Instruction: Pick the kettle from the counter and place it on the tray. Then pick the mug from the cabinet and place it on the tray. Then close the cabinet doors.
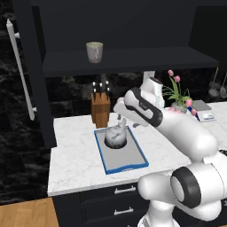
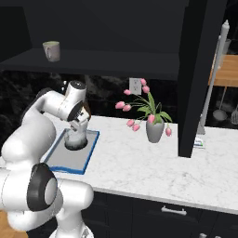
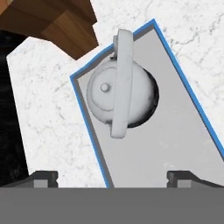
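Observation:
The stone-grey kettle [image 1: 116, 137] [image 2: 76, 141] [image 3: 118, 94] stands on the far end of the blue-rimmed tray [image 1: 126, 166] [image 2: 69, 160] [image 3: 175, 131] on the white marble counter [image 1: 75, 155]. My gripper [image 1: 120, 121] [image 2: 76, 129] [image 3: 113, 177] hovers just above the kettle, open, with nothing between its fingertips [image 3: 43, 177]. The mug [image 1: 94, 52] [image 2: 51, 50] stands on the shelf of the dark cabinet [image 1: 133, 60]. Both cabinet doors are swung open, the left door [image 1: 26, 71] and the right door [image 2: 197, 79].
A wooden knife block [image 1: 101, 111] [image 3: 57, 22] stands just behind the tray. A grey vase of pink tulips [image 1: 177, 104] [image 2: 155, 130] is on the counter to the right. Dark drawers with silver handles [image 1: 124, 190] run below the counter.

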Robot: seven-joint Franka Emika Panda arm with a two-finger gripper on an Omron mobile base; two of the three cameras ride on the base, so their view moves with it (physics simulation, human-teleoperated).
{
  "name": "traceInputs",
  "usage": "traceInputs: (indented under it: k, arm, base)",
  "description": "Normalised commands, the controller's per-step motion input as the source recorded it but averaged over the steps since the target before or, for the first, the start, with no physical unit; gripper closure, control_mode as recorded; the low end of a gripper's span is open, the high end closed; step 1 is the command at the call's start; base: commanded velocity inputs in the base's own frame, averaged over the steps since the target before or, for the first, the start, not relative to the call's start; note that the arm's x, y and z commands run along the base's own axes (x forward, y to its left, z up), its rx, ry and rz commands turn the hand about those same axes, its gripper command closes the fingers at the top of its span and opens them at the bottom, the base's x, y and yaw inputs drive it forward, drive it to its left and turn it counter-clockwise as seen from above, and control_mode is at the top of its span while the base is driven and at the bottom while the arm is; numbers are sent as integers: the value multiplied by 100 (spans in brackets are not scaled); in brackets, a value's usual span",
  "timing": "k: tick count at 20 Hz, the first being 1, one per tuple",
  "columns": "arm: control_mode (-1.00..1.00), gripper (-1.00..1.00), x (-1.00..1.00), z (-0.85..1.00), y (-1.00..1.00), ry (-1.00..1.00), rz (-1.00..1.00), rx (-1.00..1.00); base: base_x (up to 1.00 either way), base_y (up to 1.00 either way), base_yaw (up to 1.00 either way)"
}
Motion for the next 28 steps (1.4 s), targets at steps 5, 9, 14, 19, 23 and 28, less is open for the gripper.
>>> traceInputs:
  k: [5,9,14,19,23,28]
  arm:
    - [-100,-100,-65,64,10,-6,1,0]
    - [-100,-100,-41,34,14,-5,1,-1]
    - [-100,-100,-8,2,0,-6,0,-1]
    - [-100,-100,-55,37,0,-37,0,-11]
    - [-100,-100,-40,66,0,-36,0,-17]
    - [-100,-100,-15,71,8,-38,0,-17]
  base:
    - [0,0,0]
    - [0,0,0]
    - [0,0,0]
    - [0,0,0]
    - [0,0,0]
    - [0,0,0]
